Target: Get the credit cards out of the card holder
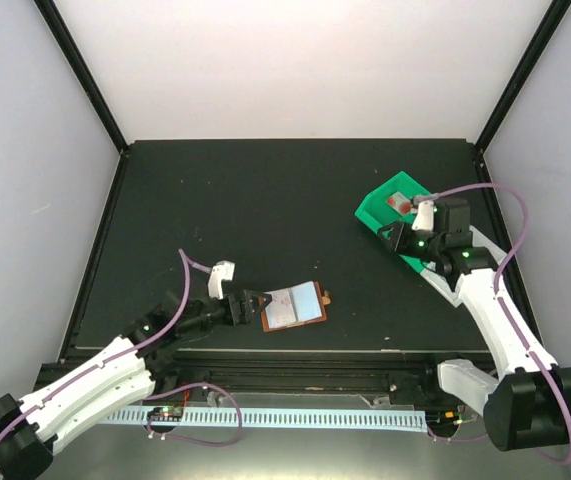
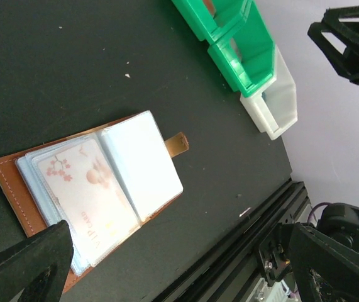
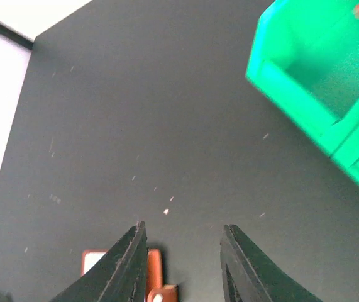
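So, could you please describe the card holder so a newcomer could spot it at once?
On the black table, look near the front edge, just ahead of the left gripper. The card holder lies open there, a small flat wallet with pale blue sleeves and a pink-flowered card showing. Its brown leather and snap tab set it apart from the green tray on the right.

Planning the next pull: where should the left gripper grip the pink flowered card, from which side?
Likely its short end nearest the left gripper, coming low from there: the pink flowered card lies flat in the open card holder, leaving only an edge to pinch.
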Controlling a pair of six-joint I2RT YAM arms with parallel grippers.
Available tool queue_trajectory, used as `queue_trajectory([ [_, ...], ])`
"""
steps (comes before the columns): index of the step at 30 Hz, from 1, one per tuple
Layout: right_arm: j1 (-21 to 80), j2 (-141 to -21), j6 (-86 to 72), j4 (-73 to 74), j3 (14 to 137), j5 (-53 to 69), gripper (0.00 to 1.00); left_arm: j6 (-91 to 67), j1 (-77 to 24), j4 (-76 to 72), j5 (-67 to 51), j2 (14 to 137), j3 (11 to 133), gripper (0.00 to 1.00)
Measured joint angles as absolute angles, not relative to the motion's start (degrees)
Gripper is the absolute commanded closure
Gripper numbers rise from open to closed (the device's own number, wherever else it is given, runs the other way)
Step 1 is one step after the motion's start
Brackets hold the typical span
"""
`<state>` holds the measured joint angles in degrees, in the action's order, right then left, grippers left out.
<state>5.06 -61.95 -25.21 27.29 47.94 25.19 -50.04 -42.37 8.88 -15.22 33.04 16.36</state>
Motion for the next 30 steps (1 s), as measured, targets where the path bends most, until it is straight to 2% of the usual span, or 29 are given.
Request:
queue_trajectory([
  [11,16.1,-57.5,-28.5,23.6,37.5,26.1,0.68,-50.4,-42.0,5.7,-16.0,41.1,15.5,0.04],
  [19,28.4,-57.4,-34.0,17.0,31.8,24.9,0.67,-51.2,-41.7,0.6,-18.6,48.3,14.9,0.04],
  [30,41.6,-67.3,-40.8,6.6,30.3,22.2,0.71,-54.4,-40.9,-7.5,-21.7,50.7,11.3,0.03],
])
